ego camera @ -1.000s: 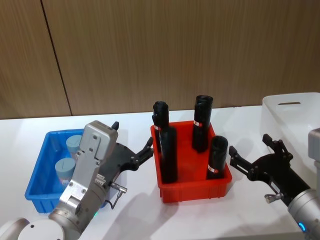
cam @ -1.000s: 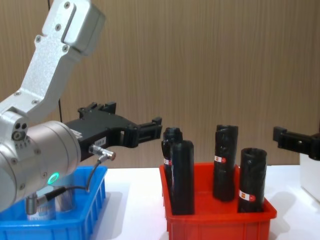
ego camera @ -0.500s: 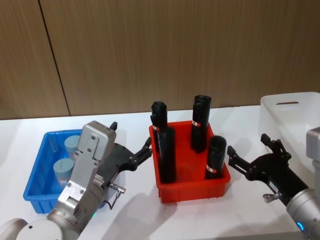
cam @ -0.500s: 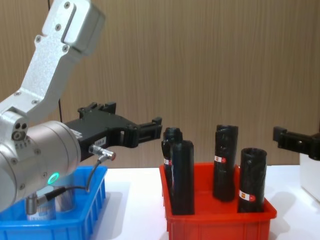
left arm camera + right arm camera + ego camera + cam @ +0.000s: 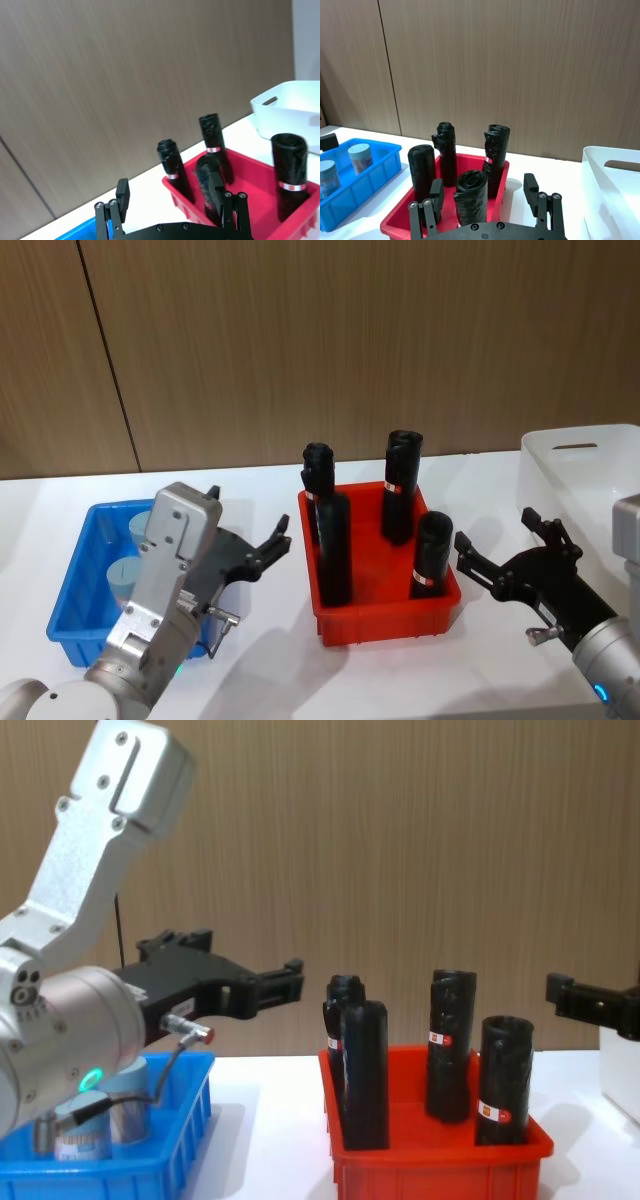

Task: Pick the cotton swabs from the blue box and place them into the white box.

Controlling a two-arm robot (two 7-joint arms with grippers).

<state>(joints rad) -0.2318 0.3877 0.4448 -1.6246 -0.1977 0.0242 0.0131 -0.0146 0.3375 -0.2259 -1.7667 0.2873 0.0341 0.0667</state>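
Holding two cotton swabs point(image 5: 122, 575), the blue box point(image 5: 80, 570) sits just left of and below the left hand point(image 5: 248, 512), fingers spread, grasping nothing. Red bin point(image 5: 390, 618) with four black rolls point(image 5: 335, 550) between both hands. White box point(image 5: 580, 465) beside the right hand point(image 5: 496, 530), also released. Left hand has drawn back toward blue box since earlier; right unchanged

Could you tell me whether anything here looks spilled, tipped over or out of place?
Nothing stands out. The two clear round tubs with grey-blue lids stand upright in the bright blue plastic bin, and the four tall black rolls stand upright in the red plastic bin.
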